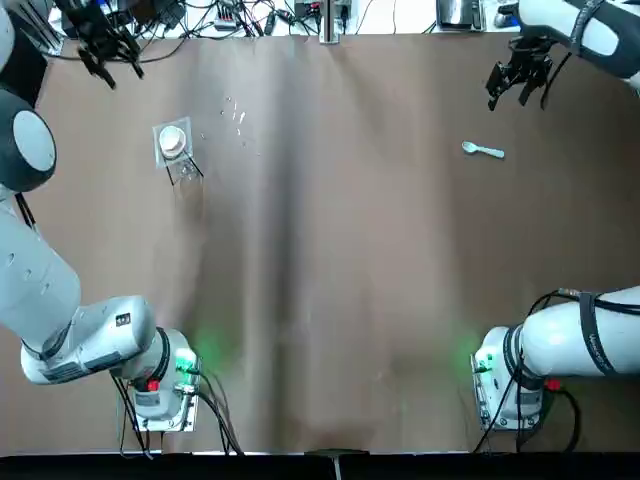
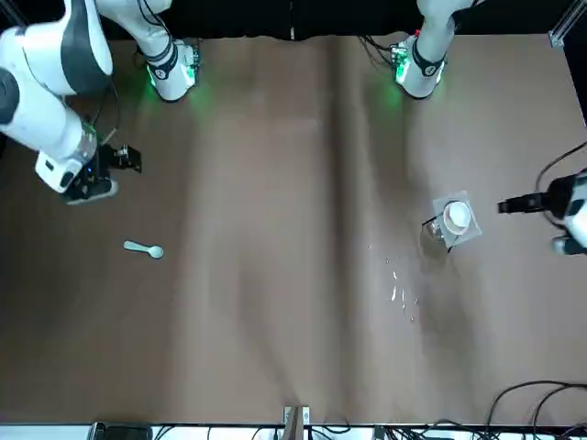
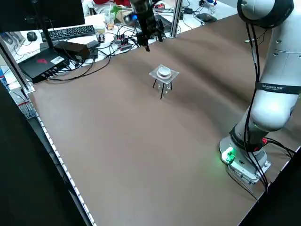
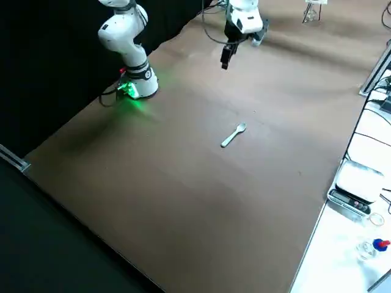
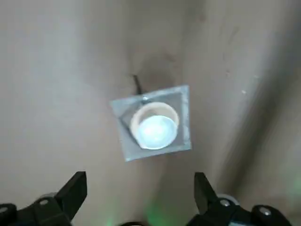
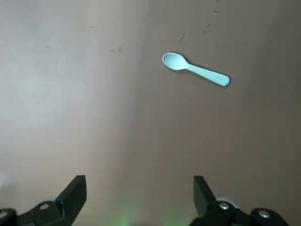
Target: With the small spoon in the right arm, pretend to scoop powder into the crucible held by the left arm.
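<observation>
right gripper (image 6: 138,188) hung empty with fingers spread over the desk (image 1: 330,250) near its far right corner. small spoon (image 6: 195,69) lay flat nearby, untouched and apart from the fingers. left gripper (image 5: 139,186), also spread and empty, hung by the far left corner, short of the crucible (image 5: 154,126), which sat in its clear stand (image 5: 183,136). judgement: you needed to square the right fingers across the spoon's handle, not its bowl, and descend low, since it lay flush. the crucible wanted a level lift, kept upright.

Nothing reads clearly: the black band (image 3: 275,87) on the left arm (image 3: 272,115) carries white lettering too small to make out.
</observation>
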